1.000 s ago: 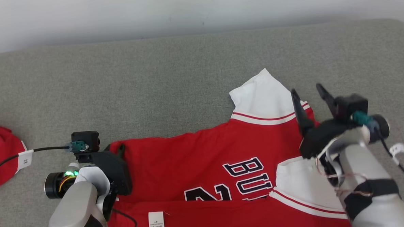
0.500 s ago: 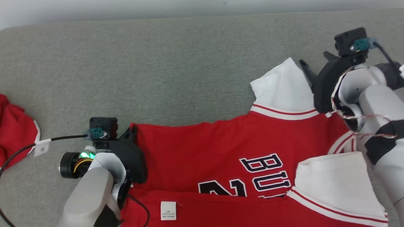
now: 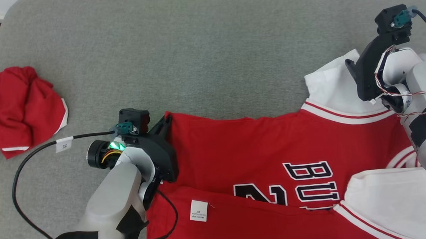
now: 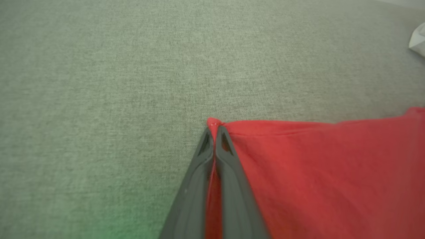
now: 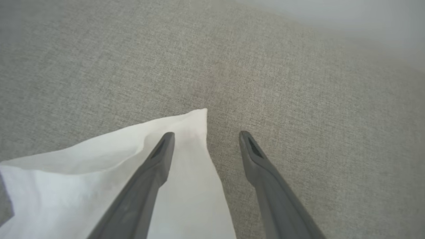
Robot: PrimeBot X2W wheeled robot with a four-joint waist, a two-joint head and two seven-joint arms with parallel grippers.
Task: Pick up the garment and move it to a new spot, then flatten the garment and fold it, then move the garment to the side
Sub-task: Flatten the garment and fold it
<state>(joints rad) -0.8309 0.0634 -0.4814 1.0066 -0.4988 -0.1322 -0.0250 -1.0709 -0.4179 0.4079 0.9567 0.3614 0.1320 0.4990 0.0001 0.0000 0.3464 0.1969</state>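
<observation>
Garment point(image 3: 250, 150): a red jersey with white sleeves and dark lettering point(image 3: 309, 181), lying spread on the grey padded surface point(image 3: 210, 55) between the two tools. Its long axis runs from one tool to the other. The plain red end lies at the left tool point(image 4: 213, 131), and the sleeved shoulder end points toward the right tool point(image 5: 206, 135). The strip nearest the robot, behind both tools, is turned over and shows a small white label point(image 3: 198, 210).

The left tool is clamped on a red corner of the cloth, with a nub of fabric poking out past its tips and bare grey surface ahead of it. The right tool is open. One finger hangs over the tip of the white sleeve point(image 5: 99, 172) and the other over bare surface just beside it. Whether that first finger touches the sleeve cannot be told.

This looks like the flatten step, with one end pinned and the other not yet taken. The next move probably calls for the right tool to drop, shift slightly toward the sleeve and close on its tip. Both tools would then draw apart along the long axis to pull out the slack.

A second bundle of red cloth point(image 3: 18, 103) lies well off to the left tool's outer side.
</observation>
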